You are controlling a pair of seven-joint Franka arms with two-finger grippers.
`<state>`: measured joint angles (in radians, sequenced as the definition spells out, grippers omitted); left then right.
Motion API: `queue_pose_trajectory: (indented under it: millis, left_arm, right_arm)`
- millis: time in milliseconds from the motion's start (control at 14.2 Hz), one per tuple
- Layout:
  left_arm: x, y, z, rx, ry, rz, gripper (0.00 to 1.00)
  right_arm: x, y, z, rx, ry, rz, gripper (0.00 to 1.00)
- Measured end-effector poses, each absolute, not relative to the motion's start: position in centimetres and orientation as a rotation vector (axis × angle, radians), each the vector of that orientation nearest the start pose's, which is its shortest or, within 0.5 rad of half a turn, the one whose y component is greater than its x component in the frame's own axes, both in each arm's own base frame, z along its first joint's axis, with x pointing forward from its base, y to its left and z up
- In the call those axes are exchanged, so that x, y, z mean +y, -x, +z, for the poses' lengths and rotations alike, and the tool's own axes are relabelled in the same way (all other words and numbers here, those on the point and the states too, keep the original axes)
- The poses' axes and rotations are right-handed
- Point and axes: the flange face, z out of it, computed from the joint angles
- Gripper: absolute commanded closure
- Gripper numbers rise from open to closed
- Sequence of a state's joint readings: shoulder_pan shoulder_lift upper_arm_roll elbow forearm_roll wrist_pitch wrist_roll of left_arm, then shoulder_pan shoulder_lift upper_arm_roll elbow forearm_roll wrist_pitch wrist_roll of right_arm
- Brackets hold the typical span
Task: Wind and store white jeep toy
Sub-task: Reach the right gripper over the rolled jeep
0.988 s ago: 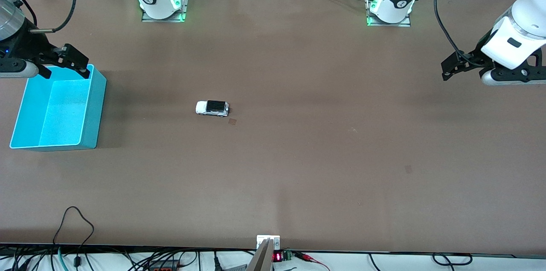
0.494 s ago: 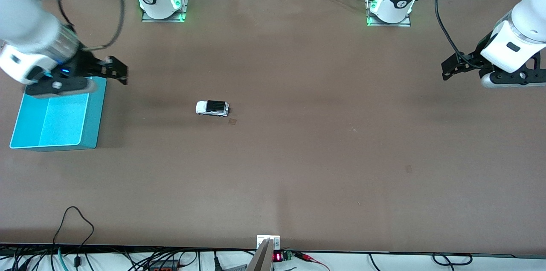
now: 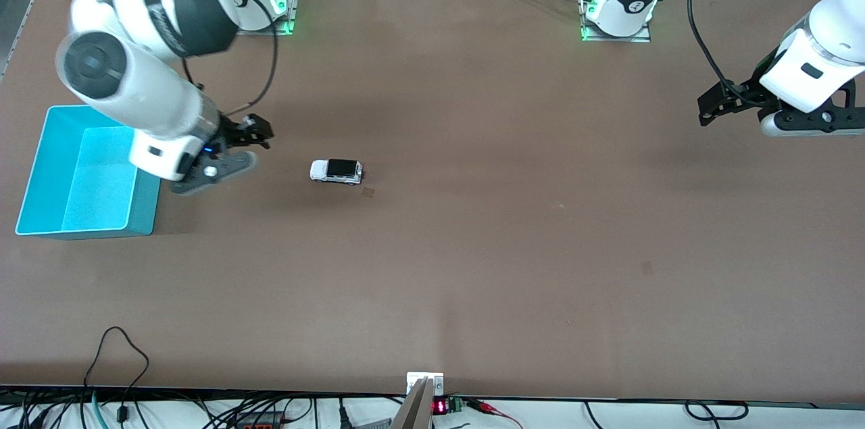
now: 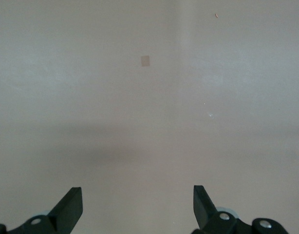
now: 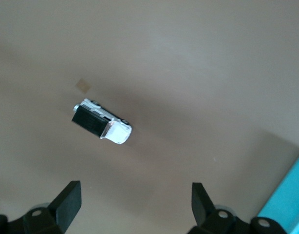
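Front view shows the white jeep toy (image 3: 336, 171) standing on its wheels on the brown worktop (image 3: 473, 246), roughly midway between the camera-side edge and the row of robot bases, toward the right arm's end. It is a tiny car with a white body, a black roof panel and dark wheels, lying lengthwise along the worktop. Its white bonnet end points toward the turquoise bin (image 3: 145, 203) and its black-roofed end toward the left arm's end. In the right wrist view the toy (image 5: 102, 122) sits at a slant, the black panel covering most of its top and the white nose bare.

Nothing touches the toy; bare worktop surrounds it on every side. A small darker square patch (image 3: 368, 192) marks the surface just beside the toy, slightly nearer the camera. The turquoise bin stands well apart from the toy at the right arm's end, open at the top, with one corner showing in the right wrist view (image 5: 288, 197).

Right gripper (image 3: 244, 134) hangs over the strip of worktop between the bin and the toy, close to the bin's wall, its jaws spread wide with nothing between them. Left gripper (image 3: 716, 105) waits over the worktop at the left arm's end, well apart from the toy, its jaws also spread and holding nothing; its wrist view shows only bare surface with another small square patch (image 4: 145, 61).
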<state>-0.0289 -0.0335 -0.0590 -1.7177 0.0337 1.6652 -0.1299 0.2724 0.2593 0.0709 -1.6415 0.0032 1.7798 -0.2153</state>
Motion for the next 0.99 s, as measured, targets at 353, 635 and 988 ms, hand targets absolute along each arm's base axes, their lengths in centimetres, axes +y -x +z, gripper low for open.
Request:
queue_pose_trajectory:
  millis: [353, 635, 988]
  left_arm:
    - [-4.6, -54.5, 58.3, -0.057, 3.102, 0.047, 0.00]
    - [-4.6, -54.5, 58.5, -0.057, 3.101, 0.049, 0.00]
    - [-4.8, -54.5, 58.6, -0.054, 3.102, 0.045, 0.00]
  right_arm:
    - [30.8, -55.7, 37.5, -1.374, 2.804, 0.353, 0.00]
    - [34.8, -54.3, 30.2, -1.515, 2.745, 0.258, 0.00]
    - [31.7, -54.1, 24.7, -1.708, 2.627, 0.114, 0.00]
